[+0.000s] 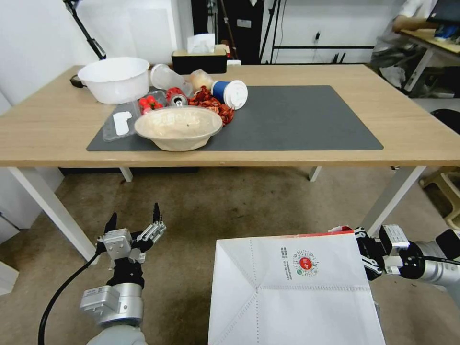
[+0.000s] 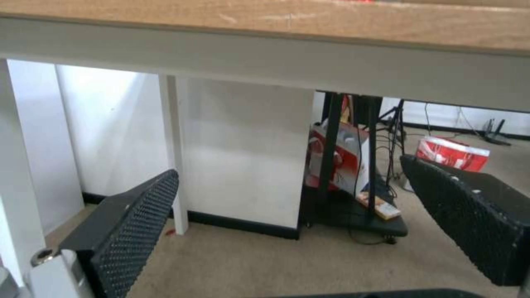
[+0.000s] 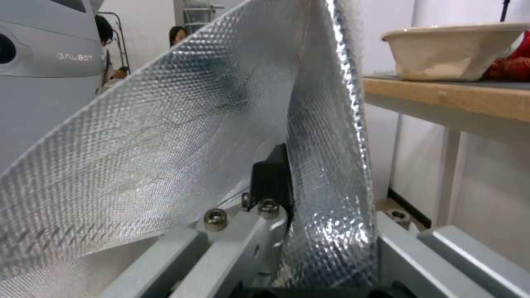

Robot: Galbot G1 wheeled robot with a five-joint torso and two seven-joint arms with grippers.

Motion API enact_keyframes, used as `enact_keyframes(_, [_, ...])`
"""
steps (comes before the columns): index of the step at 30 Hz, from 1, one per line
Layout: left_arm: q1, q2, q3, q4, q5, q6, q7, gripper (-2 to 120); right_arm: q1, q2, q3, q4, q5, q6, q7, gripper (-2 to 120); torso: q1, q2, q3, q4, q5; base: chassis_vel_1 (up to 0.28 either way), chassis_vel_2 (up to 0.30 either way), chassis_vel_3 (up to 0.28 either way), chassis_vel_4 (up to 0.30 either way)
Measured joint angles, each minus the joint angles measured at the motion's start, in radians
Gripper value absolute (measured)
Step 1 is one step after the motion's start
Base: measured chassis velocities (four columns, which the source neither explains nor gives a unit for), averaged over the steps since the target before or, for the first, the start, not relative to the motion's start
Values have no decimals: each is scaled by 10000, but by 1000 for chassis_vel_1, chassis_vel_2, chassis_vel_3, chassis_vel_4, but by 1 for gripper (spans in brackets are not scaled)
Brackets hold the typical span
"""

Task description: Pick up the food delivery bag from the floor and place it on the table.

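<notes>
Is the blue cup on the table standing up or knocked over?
Knocked over. The blue cup lies on its side at the dark mat's back edge, its white lid facing the camera.

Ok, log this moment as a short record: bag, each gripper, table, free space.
bag: the food delivery bag is in front of the table, below tabletop level, held at its right edge
right gripper: right gripper shut on the bag's wall, foil lining against its camera
left gripper: left gripper open, holding nothing, low in front of the table
table: table carries a grey mat with bowls and cups at its left end
free space: right part of the mat is bare
</notes>
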Motion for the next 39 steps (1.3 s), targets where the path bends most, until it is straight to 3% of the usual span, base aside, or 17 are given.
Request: enact_keyframes(39, [101,-28,30,-161,66,-47,33,100,-60,-29,145,175,38,-6,45,0,639,1650,1011,0,0,0,0,0,0])
